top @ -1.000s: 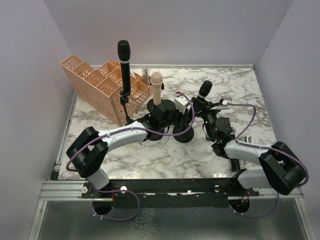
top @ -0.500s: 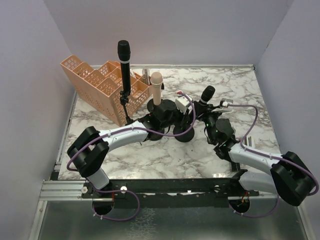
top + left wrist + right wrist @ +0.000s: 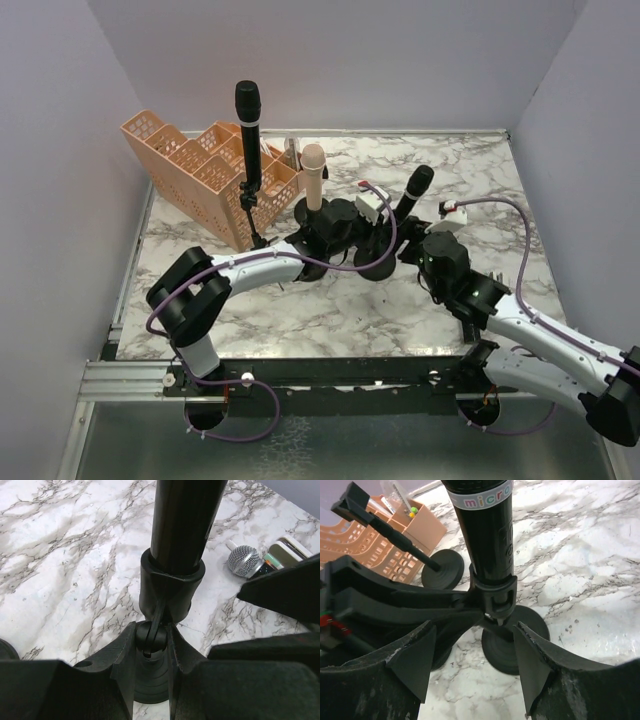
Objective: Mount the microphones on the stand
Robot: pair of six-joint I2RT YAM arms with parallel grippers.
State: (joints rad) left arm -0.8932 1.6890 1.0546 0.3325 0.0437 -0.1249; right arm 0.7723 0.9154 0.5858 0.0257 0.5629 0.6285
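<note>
A black microphone point(image 3: 412, 190) sits tilted in the clip point(image 3: 492, 592) of a short black stand with a round base point(image 3: 520, 640). The microphone also shows in the right wrist view point(image 3: 482, 530) and the left wrist view point(image 3: 185, 520). My left gripper point(image 3: 151, 630) is shut on the stand's swivel joint just under the clip point(image 3: 170, 587); in the top view it point(image 3: 378, 240) is at the table's middle. My right gripper point(image 3: 474, 630) is open and empty, just short of the stand, and touches nothing; in the top view it point(image 3: 408, 252) lies to the stand's right.
A tall stand holds a black microphone point(image 3: 248, 115), its base point(image 3: 442, 569) close behind. A beige microphone point(image 3: 314, 175) stands on another stand. An orange basket point(image 3: 200, 170) fills the back left. A silver microphone point(image 3: 244, 561) lies on the marble.
My right gripper has let go of the black microphone and drawn back toward the near right. The microphone stays in the clip. My left gripper still holds the stand.
</note>
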